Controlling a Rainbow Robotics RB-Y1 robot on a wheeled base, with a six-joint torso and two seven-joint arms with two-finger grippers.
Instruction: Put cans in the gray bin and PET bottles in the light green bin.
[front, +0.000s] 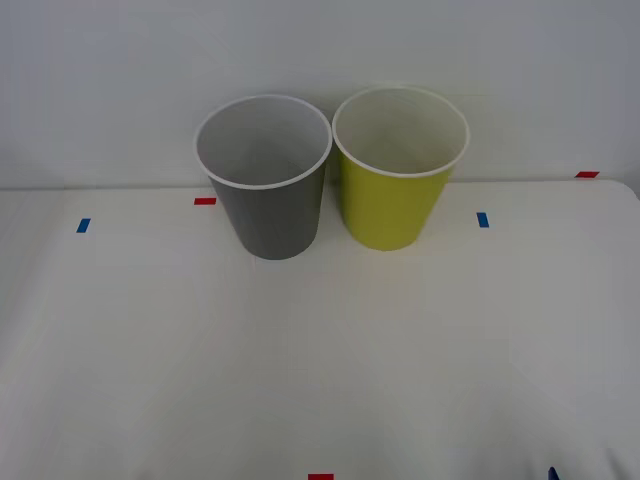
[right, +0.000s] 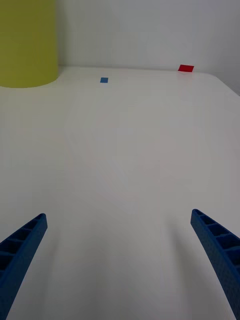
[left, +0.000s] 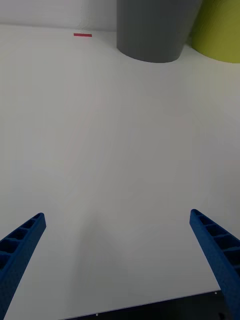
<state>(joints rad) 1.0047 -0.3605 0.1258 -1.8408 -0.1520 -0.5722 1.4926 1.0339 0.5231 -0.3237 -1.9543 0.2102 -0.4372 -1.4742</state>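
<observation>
- My left gripper (left: 117, 265) has its fingers wide apart and holds nothing; it hangs over bare table (front: 320, 370).
- My right gripper (right: 117, 265) is also spread apart and empty.
- The gray bin (front: 270, 205) stands upright ahead of my left side, the light green bin (front: 395, 195) just beside it toward my right.
- I see no can or bottle, so I cannot judge which arm is nearer.

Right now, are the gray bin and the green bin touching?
Cannot tell. In the front view the gray bin and green bin rims nearly meet, with a narrow gap lower down; contact isn't plain.
</observation>
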